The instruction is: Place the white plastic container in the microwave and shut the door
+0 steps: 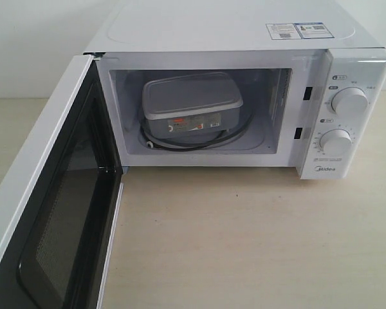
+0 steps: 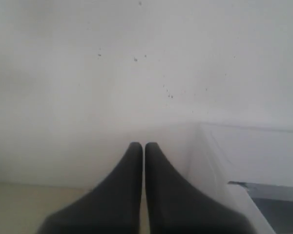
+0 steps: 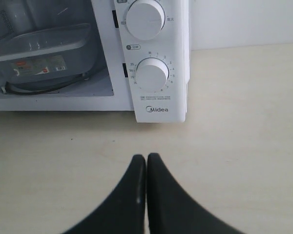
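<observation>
**Open door, white plastic container inside**

Nearest on the left, the door stands swung wide, its glossy black inner face framing a dark mesh window. Within the white microwave, the white plastic container sits on the glass turntable, left of centre. It is a translucent, round-cornered box with a flat lid and a red-marked label on its near side. Two smooth round dials fill the right panel. The worktop is pale and matte. The left pincer and right pincer are both closed and empty, their black tapered fingers pressed together.

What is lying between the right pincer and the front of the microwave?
Only bare table lies between the right pincer and the microwave, as the right wrist view shows.
</observation>
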### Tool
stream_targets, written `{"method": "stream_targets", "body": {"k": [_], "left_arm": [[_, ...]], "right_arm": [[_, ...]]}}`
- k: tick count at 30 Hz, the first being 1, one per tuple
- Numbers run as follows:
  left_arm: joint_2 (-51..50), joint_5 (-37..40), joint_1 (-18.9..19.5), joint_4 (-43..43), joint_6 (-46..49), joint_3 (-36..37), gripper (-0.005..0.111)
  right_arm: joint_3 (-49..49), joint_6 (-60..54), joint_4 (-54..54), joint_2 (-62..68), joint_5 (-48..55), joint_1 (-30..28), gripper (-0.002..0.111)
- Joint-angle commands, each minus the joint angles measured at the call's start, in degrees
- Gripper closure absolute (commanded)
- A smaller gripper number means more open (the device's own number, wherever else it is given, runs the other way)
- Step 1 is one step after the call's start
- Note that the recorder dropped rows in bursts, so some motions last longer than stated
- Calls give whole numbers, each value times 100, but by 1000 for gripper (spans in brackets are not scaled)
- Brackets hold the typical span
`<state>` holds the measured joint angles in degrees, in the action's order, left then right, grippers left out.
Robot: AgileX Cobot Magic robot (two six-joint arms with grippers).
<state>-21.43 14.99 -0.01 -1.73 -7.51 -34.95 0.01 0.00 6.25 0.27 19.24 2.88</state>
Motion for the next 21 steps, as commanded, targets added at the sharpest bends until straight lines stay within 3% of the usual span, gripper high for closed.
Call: {"method": "stream_targets", "body": {"k": [1, 4, 9, 11, 17, 21], "left_arm": [[-128, 1010, -53, 173, 63, -64, 102], [-303, 2107, -53, 872, 588, -190, 102], [-875, 3587, -53, 3190, 2497, -533, 102], [-1164, 3821, -53, 3651, 3107, -546, 102], [-2192, 4073, -53, 3834, 3316, -546, 102], [-2702, 3974, -53, 4436, 4034, -555, 102]], "right_arm": [[-1, 0, -43, -27, -56, -10, 108], [-1, 0, -43, -27, -56, -10, 108], [-1, 0, -43, -27, -56, -10, 108], [-1, 0, -43, -27, -56, -10, 108], [-1, 0, -43, -27, -56, -10, 108], [-1, 0, -43, -27, -56, -10, 108]]}}
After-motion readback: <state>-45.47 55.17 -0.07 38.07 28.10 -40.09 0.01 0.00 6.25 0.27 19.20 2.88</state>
